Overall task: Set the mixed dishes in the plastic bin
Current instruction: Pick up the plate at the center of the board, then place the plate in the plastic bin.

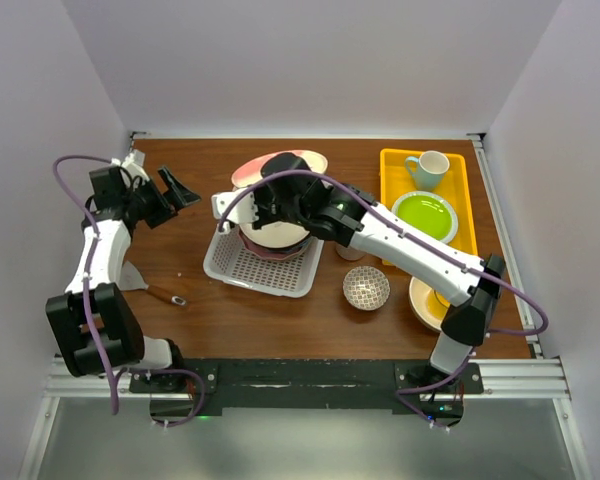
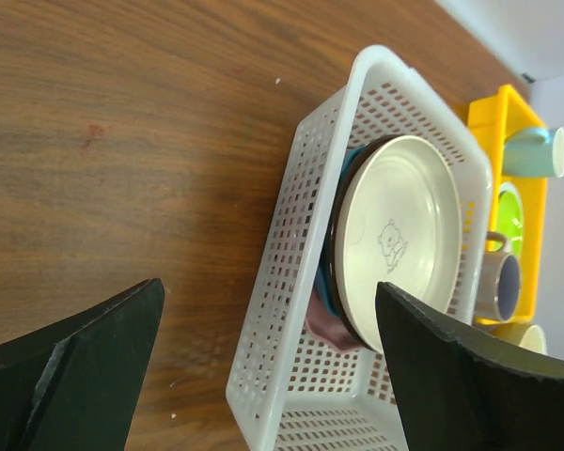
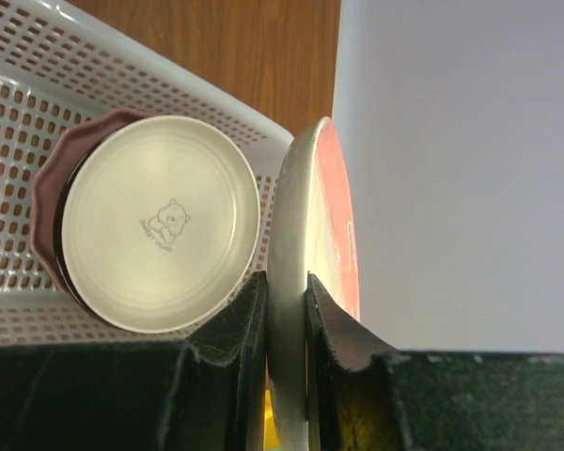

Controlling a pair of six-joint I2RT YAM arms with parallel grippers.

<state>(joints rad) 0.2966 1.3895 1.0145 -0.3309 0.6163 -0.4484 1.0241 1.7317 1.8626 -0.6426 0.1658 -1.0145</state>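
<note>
Well, stacked plates [image 2: 395,240] inside plastic bin [image 2: 280,274]

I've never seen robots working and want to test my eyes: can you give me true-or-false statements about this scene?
1. The right end effector grips a pink-faced plate by its rim. True.
2. The left end effector is clamped shut. False: it is open and empty.
3. The white bin is empty. False: a cream plate tops a stack inside.
4. A green plate lies on the yellow tray. True.
5. The small patterned bowl sits in the bin. False: it stands on the table beside it.
</note>
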